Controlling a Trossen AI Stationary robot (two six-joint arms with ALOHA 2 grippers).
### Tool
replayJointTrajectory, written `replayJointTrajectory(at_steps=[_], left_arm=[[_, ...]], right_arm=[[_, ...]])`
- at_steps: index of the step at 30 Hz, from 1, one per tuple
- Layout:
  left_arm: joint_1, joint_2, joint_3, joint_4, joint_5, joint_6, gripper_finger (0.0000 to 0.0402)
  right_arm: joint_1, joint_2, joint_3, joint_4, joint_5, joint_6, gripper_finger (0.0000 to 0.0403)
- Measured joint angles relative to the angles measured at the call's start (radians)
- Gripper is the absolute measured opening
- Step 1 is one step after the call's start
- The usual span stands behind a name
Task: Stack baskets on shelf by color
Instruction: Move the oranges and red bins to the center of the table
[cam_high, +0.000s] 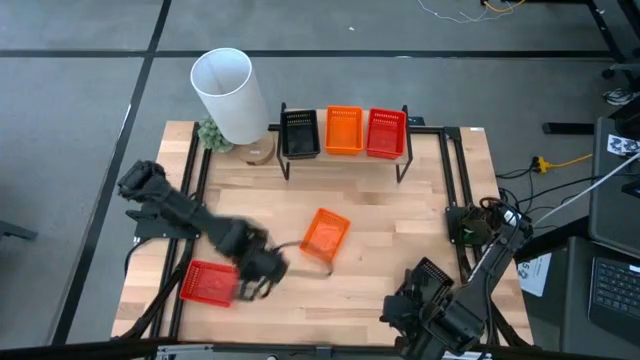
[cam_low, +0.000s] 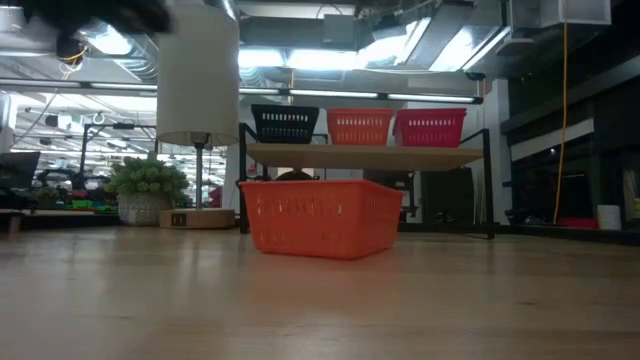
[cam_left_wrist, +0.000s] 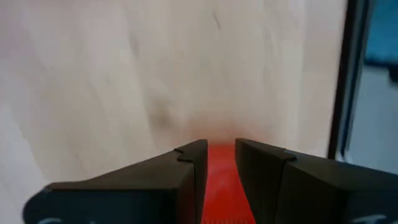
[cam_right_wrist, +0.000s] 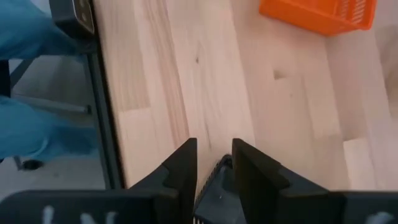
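At the lower left of the high view, the left gripper (cam_high: 252, 287) sits at the right edge of a red basket (cam_high: 208, 283) lying on the table (cam_high: 390, 215); its wrist view shows the fingers (cam_left_wrist: 186, 174) nearly together with red mesh between them, but it is not yet pinched on the rim. Centre frame, a loose orange basket (cam_high: 325, 234) lies tilted. At top centre the shelf (cam_high: 346, 157) carries 3 stacks: black (cam_high: 299, 133), orange (cam_high: 344, 130), red (cam_high: 385, 132). At the lower right, the right gripper (cam_high: 425, 290) is over a black basket (cam_right_wrist: 217, 190).

The step in hand appears to be reaching for the red basket. Next it must travel up-frame and settle squarely onto the red stack.
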Motion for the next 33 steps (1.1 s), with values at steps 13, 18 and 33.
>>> replayJointTrajectory(at_steps=[13,18,33], left_arm=[[-0.332,0.003,-0.344,0.231,0.078,-0.484,0.0074],[-0.327,0.003,-0.485,0.400,-0.070,-0.515,0.0074],[0.197,0.003,-0.509,0.445,-0.560,-0.019,0.0074]], right_arm=[[0.001,0.000,0.000,0.029,0.030,-0.008,0.0100],[0.001,0.000,0.000,0.048,0.030,-0.009,0.0100],[0.001,0.000,0.000,0.073,0.032,-0.011,0.0100]])
